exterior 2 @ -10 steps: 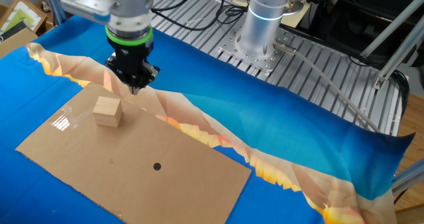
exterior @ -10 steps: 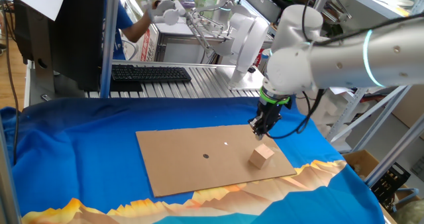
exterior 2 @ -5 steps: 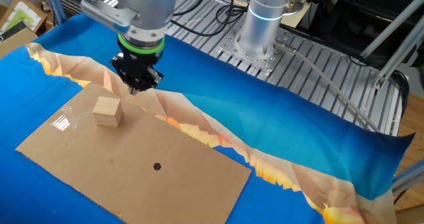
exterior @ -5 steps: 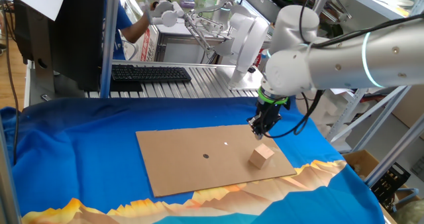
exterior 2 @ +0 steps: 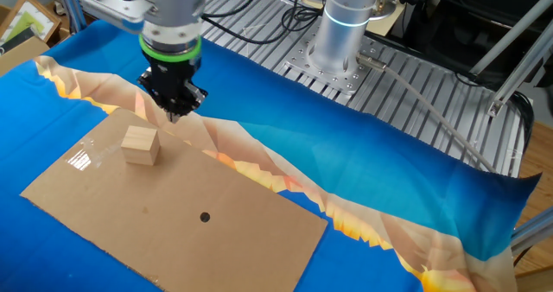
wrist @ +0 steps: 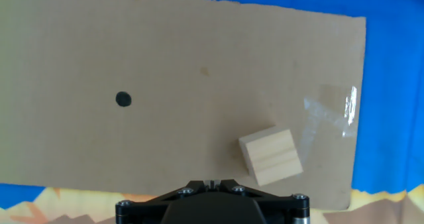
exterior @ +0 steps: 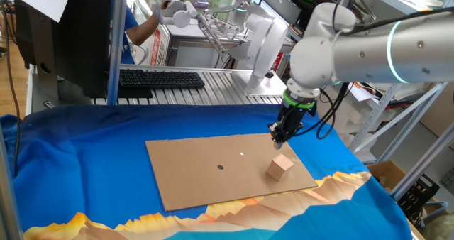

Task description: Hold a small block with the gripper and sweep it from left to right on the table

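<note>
The small block (exterior: 280,167) is a light tan wooden cube lying on the brown cardboard sheet (exterior: 206,176) near its right end. It also shows in the other fixed view (exterior 2: 140,145) and in the hand view (wrist: 270,156). The gripper (exterior: 279,140) is a black claw under a green ring. It hangs well above the cardboard, to one side of the block and apart from it (exterior 2: 175,112). In the hand view the gripper (wrist: 212,182) has its fingertips together with nothing between them.
The blue cloth table (exterior: 85,169) carries the cardboard, which has a black dot (exterior: 220,167). A grey metal bench with a black keyboard (exterior: 162,77) and a white robot hand (exterior: 177,9) stand behind. The arm's silver base (exterior 2: 344,28) stands at the back.
The arm's upper links and wrist have swung a little while the claw stays at about the same spot to one side of the block. The block has not moved.
</note>
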Action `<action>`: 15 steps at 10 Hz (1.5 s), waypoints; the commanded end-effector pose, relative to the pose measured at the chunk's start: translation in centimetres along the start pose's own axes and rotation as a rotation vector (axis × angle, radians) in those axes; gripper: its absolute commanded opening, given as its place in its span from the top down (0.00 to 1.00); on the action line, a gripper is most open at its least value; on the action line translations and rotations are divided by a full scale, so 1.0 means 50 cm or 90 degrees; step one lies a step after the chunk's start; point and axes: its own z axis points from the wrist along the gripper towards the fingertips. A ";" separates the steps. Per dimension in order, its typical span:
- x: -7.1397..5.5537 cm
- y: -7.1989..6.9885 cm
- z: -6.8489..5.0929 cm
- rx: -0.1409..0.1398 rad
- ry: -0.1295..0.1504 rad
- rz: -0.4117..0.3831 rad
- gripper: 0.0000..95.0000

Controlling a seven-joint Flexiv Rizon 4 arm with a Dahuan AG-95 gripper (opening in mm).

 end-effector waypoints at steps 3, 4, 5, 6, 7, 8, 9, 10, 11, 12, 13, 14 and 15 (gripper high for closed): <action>-0.038 -0.096 0.029 -0.016 -0.015 -0.062 1.00; -0.040 -0.103 0.032 -0.018 -0.018 -0.061 1.00; -0.050 -0.134 0.048 -0.037 -0.024 -0.061 1.00; -0.056 -0.148 0.053 -0.046 -0.025 -0.060 1.00; -0.063 -0.158 0.053 -0.045 -0.025 -0.060 1.00; -0.069 -0.164 0.050 -0.044 -0.024 -0.060 1.00; -0.078 -0.171 0.048 -0.044 -0.023 -0.060 1.00; -0.085 -0.176 0.049 -0.045 -0.022 -0.060 1.00; -0.091 -0.184 0.050 -0.047 -0.020 -0.060 1.00; -0.092 -0.186 0.049 -0.044 -0.020 -0.061 1.00; -0.092 -0.187 0.047 -0.041 -0.019 -0.055 1.00; -0.092 -0.187 0.047 -0.033 -0.015 -0.053 1.00; -0.092 -0.187 0.047 -0.034 -0.012 -0.049 1.00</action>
